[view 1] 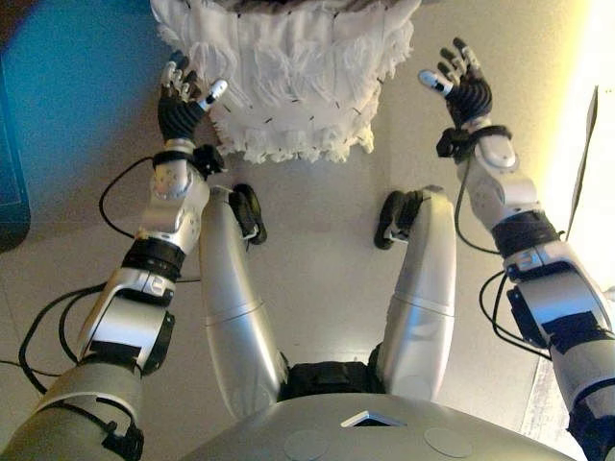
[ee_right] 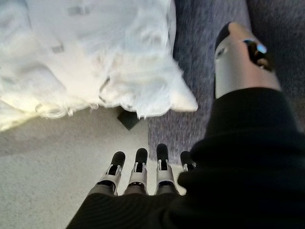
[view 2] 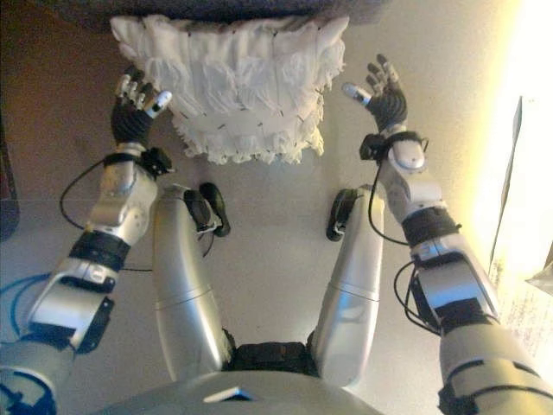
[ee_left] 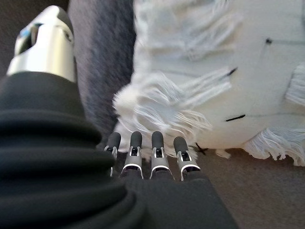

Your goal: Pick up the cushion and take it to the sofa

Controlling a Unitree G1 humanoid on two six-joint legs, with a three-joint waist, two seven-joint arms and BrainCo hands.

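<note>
A white fringed cushion (view 1: pixel 293 72) leans against the dark grey sofa (view 2: pixel 225 9) with its lower edge on the floor. It also shows in the left wrist view (ee_left: pixel 228 76) and the right wrist view (ee_right: pixel 86 52). My left hand (view 1: pixel 183 101) is open beside the cushion's left edge, close to or touching it. My right hand (view 1: pixel 463 88) is open to the right of the cushion, a short gap away. Neither hand holds anything.
A pale floor (view 1: pixel 317 211) lies in front of the sofa. A dark blue object (view 1: pixel 12 182) stands at the far left. The sofa's grey front (ee_right: pixel 200 62) is behind both hands. Papers (view 2: pixel 531 311) lie at the right edge.
</note>
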